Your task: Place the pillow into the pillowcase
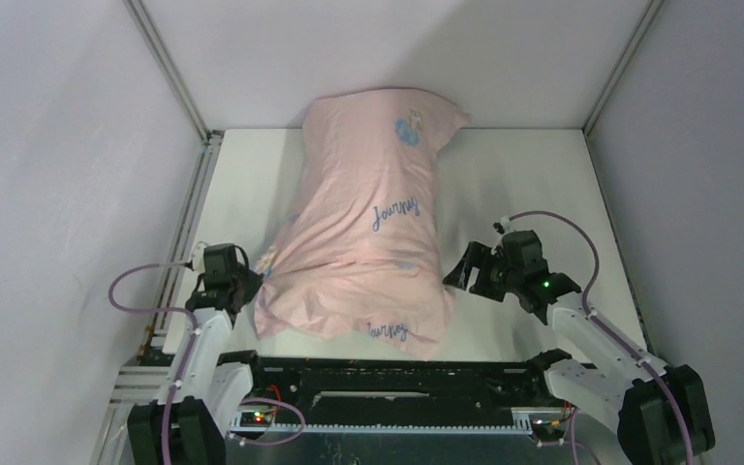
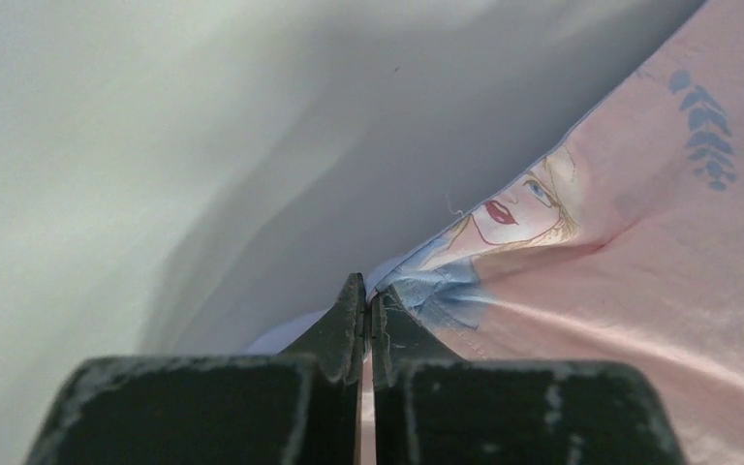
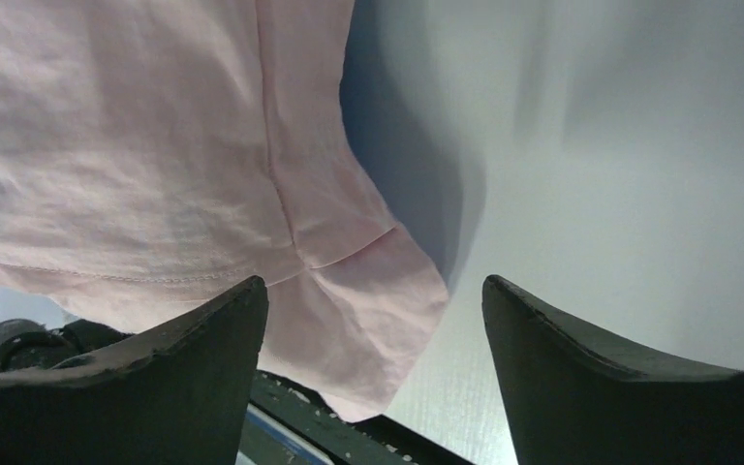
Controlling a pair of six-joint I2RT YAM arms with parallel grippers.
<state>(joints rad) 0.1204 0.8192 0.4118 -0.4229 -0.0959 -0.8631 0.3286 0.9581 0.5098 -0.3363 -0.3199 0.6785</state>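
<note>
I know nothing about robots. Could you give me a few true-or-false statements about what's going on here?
1. The left claw is shut, pinching the pink pillowcase. True.
2. The right claw grips the fabric too. False: it is open and holds nothing.
3. "Journey" is printed on the pillowcase. True.
4. The pillowcase lies flat and thin on the table. False: it bulges plumply, as if stuffed.

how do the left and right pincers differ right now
The left pincer is shut, pinching the pillowcase at its near left corner; the right pincer is wide open and grips nothing. The left pulls the fabric into a bunched point; the right only sits beside the near right corner. Both are black and low at the case's near end.
</note>
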